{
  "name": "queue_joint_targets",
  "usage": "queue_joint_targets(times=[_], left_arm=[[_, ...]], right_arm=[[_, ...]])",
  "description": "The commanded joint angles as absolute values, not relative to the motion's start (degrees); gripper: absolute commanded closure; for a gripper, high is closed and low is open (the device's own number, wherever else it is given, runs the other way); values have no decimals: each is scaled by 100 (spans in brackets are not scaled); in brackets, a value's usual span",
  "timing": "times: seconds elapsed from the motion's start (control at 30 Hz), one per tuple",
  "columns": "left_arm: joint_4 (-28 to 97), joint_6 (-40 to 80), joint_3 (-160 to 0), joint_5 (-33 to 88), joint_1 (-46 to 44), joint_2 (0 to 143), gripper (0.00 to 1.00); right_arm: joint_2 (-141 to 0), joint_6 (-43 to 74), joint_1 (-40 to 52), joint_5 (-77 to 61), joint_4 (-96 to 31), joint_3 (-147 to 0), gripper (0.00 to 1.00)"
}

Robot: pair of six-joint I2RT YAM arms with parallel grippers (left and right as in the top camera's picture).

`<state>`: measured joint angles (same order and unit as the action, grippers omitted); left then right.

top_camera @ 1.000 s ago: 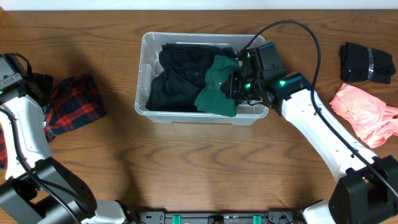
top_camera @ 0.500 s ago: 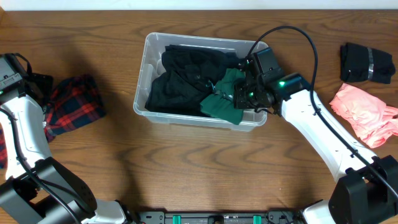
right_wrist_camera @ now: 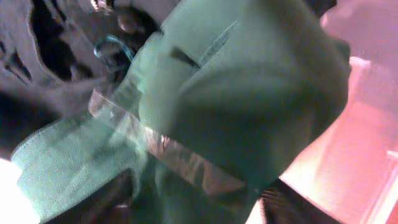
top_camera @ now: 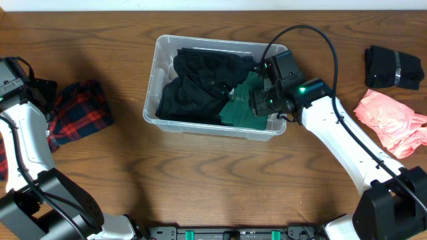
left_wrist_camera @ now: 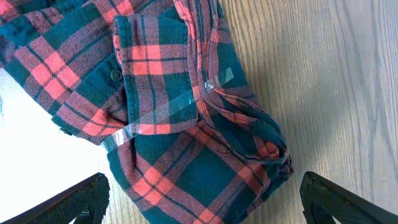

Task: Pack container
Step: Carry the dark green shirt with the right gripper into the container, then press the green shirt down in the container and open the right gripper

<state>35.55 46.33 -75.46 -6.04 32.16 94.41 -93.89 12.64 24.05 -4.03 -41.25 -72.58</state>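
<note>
Green bundle set among black clothes in container

Container [top_camera: 157,63] sits on the bench [top_camera: 213,180] at centre, a little toward the far edge, its long side running left to right. Black clothes [top_camera: 193,87] fill most of it. A green bundle [top_camera: 241,108] lies in its right end, against the black clothes and close to the near right corner.

The right fingers [right_wrist_camera: 112,196] reach down into that right end. In the right wrist view they stand wide apart, one on each side of the green bundle [right_wrist_camera: 217,93], which fills the whole gap between them. A strip of clear tape [right_wrist_camera: 168,149] crosses the cloth. I cannot tell whether they are pressing on the cloth or only flanking it.

The left fingers [left_wrist_camera: 81,199] are spread wide and hold nothing. They hang over a red and dark plaid shirt [left_wrist_camera: 174,106] that lies folded on the bench, well to the left of the container, with its own strip of clear tape across it.

On the right side of the bench, well apart from the container, lie a pink garment [top_camera: 393,120] and, beyond it, a black bundle [top_camera: 392,68].
</note>
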Motion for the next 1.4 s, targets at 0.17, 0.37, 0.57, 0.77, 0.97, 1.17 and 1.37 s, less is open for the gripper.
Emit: queue_joint_targets(times=[0.17,0.37,0.57,0.77,0.97,1.17,1.37], left_arm=[[3553,4639,-7546,-692,3245,9487,2],[3553,4639,-7546,-692,3245,9487,2],[3553,4639,-7546,-692,3245,9487,2],[3553,4639,-7546,-692,3245,9487,2],[3553,4639,-7546,-692,3245,9487,2],[3553,4639,-7546,-692,3245,9487,2],[3553,4639,-7546,-692,3245,9487,2]], right_arm=[[-9120,246,2165,-84,-3913,-7529,21],[-9013,252,2270,-185,-3927,-7959,33],[-9028,438,2488,-576,-4359,-7970,94],[-9120,727,2604,-738,-5035,-7968,99],[-9306,727,2683,-1061,-5231,-7787,99],[-9504,725,2707,-1052,-5223,-7334,99],[-9841,722,2663,-893,-4805,-6921,99]])
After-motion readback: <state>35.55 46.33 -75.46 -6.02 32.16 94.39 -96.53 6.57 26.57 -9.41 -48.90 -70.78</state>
